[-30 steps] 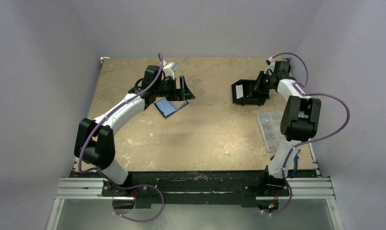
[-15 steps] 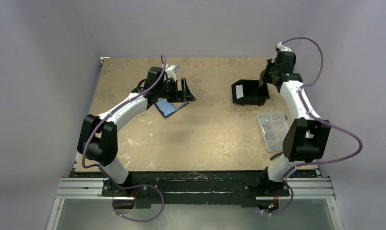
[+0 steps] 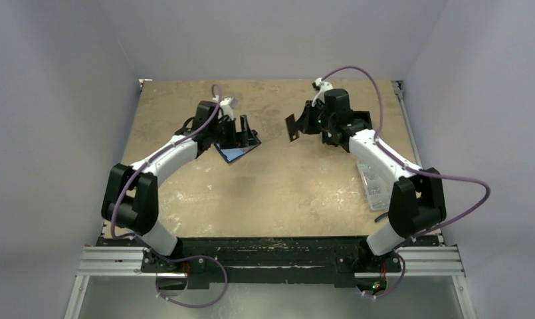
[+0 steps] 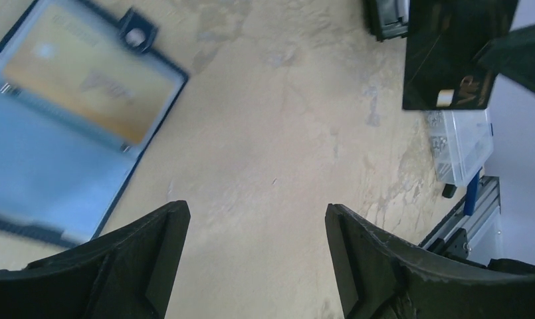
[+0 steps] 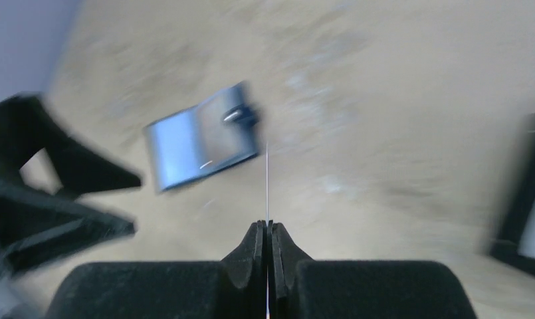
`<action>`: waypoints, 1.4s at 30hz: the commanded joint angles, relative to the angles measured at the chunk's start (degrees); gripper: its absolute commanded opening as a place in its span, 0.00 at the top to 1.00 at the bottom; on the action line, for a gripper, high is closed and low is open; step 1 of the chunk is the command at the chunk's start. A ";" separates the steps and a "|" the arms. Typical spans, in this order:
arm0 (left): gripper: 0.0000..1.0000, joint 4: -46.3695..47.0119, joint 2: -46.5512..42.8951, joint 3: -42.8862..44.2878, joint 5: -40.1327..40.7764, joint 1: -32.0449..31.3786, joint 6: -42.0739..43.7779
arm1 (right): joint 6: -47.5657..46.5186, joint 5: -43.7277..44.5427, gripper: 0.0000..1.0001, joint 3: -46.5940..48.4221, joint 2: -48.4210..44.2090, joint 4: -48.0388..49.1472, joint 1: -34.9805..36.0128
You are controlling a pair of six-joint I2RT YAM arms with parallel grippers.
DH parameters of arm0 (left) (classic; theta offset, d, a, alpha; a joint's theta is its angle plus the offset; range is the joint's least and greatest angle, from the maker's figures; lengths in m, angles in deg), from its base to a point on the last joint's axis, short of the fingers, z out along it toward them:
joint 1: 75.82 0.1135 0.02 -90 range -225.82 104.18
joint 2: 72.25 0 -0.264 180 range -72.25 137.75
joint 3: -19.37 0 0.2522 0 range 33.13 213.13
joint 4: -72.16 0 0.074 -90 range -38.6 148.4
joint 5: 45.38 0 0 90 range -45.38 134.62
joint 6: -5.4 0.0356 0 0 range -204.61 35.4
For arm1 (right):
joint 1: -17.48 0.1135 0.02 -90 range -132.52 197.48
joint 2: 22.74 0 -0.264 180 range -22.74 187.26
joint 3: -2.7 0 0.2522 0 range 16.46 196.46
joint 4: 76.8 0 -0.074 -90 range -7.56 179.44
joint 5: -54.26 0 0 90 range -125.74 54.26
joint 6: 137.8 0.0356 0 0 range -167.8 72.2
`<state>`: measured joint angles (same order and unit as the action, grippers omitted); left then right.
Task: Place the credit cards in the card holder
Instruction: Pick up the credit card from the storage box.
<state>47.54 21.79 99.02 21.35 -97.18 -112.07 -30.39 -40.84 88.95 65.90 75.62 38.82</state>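
Your right gripper (image 5: 267, 226) is clamped on a black credit card (image 4: 450, 53), edge-on. The open card holder (image 4: 72, 126) lies to the left of it, just beside your empty, wide-open left gripper (image 4: 254, 212). I'd flatten the card first, then slide it into the holder's bare blue side.

Navy rims the pale blue card holder (image 4: 45, 169), which shows a gold card (image 4: 85, 80); the black card (image 4: 454, 53) bears gold lettering.
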 commanded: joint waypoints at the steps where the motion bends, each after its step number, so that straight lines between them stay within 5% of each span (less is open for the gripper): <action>1: 0.20 2.25 -10.57 -8.13 -2.73 7.96 -4.48 | 14.66 -38.65 1.00 -7.25 4.46 21.19 0.74; 7: 0.18 4.96 -22.81 -19.55 -15.14 12.50 -15.63 | 35.73 -54.91 1.00 -15.27 10.37 48.61 3.76; 9: 0.18 12.43 -26.86 -25.68 -18.44 12.48 -24.41 | 48.03 -57.35 1.00 -18.64 12.70 65.64 4.63; 13: 0.16 27.88 -36.03 -37.58 -18.53 12.23 -41.14 | 85.84 -56.70 1.00 -21.77 24.49 115.82 6.59; 14: 0.16 29.49 -37.40 -38.52 -18.04 12.18 -42.89 | 88.94 -55.53 1.00 -21.28 27.12 119.70 7.18; 18: 0.18 31.21 -38.93 -38.15 -16.29 9.79 -44.53 | 88.46 -52.84 1.00 -22.07 29.40 119.67 8.75; 27: 0.40 23.59 -36.60 -35.64 -9.41 4.18 -43.42 | 89.66 -50.40 1.00 -22.41 29.57 119.78 9.04; 31: 0.38 18.84 -39.71 -34.34 -3.96 3.96 -43.27 | 89.13 -49.62 1.00 -23.00 29.70 119.15 9.00; 36: 0.25 5.70 -43.37 -31.26 3.59 3.96 -40.78 | 86.75 -49.56 1.00 -23.15 29.18 115.81 9.02; 40: 0.19 15.17 -39.84 -34.22 -1.33 3.96 -45.73 | 87.22 -49.69 1.00 -22.13 29.69 115.91 9.15; 42: 0.28 24.69 -36.93 -36.76 -5.25 3.96 -50.00 | 87.27 -49.78 1.00 -21.67 29.74 115.49 9.13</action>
<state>60.70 -19.52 65.19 20.59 -93.09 -155.61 57.50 -91.75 65.82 97.84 176.18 47.82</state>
